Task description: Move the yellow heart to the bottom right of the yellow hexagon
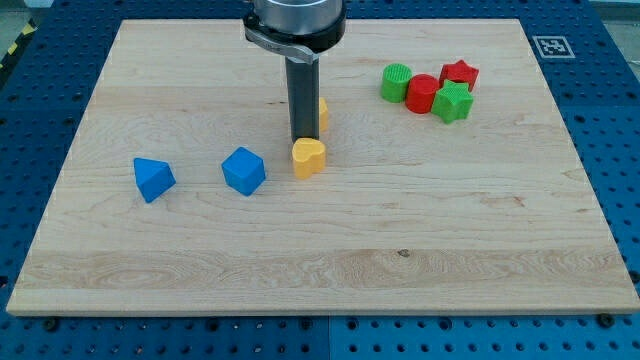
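The yellow heart point(309, 157) lies on the wooden board near the middle. The yellow hexagon point(322, 114) sits just above it and slightly to the view's right, mostly hidden behind my rod. My tip point(301, 139) stands at the heart's upper edge, touching or nearly touching it, and to the left of the hexagon.
A blue triangle-like block point(153, 179) and a blue cube-like block point(244, 170) lie to the view's left. At the upper right a cluster holds a green cylinder point(396, 82), a red cylinder point(422, 93), a red star point(459, 74) and a green star point(453, 102).
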Tool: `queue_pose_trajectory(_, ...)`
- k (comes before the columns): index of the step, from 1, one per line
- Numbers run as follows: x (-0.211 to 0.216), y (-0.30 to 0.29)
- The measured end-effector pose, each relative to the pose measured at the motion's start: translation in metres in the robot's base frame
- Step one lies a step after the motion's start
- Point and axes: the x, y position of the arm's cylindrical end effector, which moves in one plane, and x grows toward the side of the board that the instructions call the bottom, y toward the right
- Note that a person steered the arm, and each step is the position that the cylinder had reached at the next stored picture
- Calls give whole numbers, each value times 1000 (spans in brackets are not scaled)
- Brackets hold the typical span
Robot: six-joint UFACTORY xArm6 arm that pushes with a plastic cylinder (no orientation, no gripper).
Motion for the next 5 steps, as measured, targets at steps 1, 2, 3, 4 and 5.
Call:
queue_pose_trajectory(1,0,-20)
queue_pose_trajectory(2,29,-28)
queue_pose_trajectory(3,44,-11)
queue_pose_trajectory(4,45,16)
queue_pose_trajectory(5,47,47)
